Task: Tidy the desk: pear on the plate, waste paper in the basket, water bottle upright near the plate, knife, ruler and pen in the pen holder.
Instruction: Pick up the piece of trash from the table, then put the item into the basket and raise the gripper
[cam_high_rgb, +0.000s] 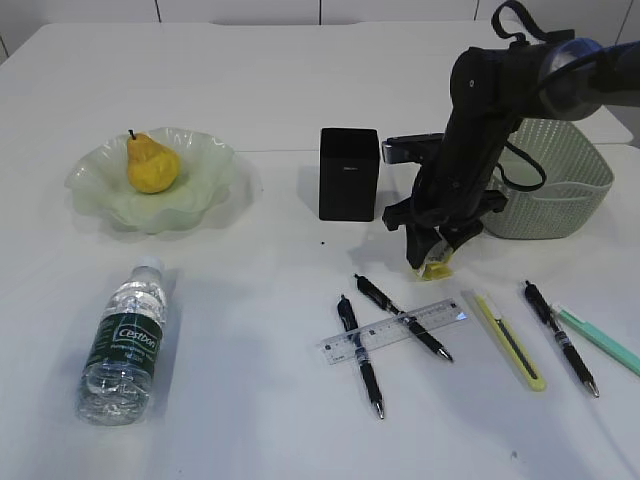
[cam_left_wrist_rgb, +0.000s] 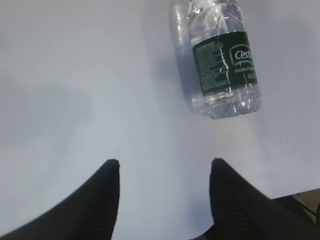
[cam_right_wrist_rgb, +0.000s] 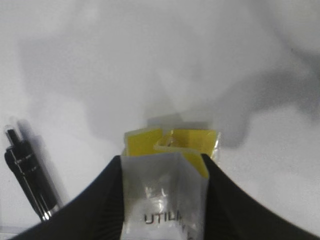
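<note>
We begin with the large plain white desk (cam_high_rgb: 260, 90), and take the matte black square pen holder (cam_high_rgb: 349, 173) as our landmark. To its right sits the sage-green woven-look plastic basket (cam_high_rgb: 560, 190); well to its left, the pale green ruffled glass plate (cam_high_rgb: 190, 200) carries the bumpy yellow pear (cam_high_rgb: 152, 163). Left of the holder and nearer us, the small clear water bottle with a dark green label (cam_high_rgb: 124, 342) lies on its side; we judge it light and slick, best taken across the labelled middle. Just right of the holder, our right tool (cam_high_rgb: 433, 258) pinches the waste paper (cam_right_wrist_rgb: 165, 190), a crumpled yellow and clear plastic wrapper printed "UTIL", low over the desk. It looks flimsy and springy, so a firm grip on its bulk suits it. Our left tool (cam_left_wrist_rgb: 164, 172) hangs spread and empty beside the bottle. In front of the holder lie the clear plastic ruler (cam_high_rgb: 395, 331) crossed by black pens, and the slim pale yellow utility knife (cam_high_rgb: 510, 340).
</note>
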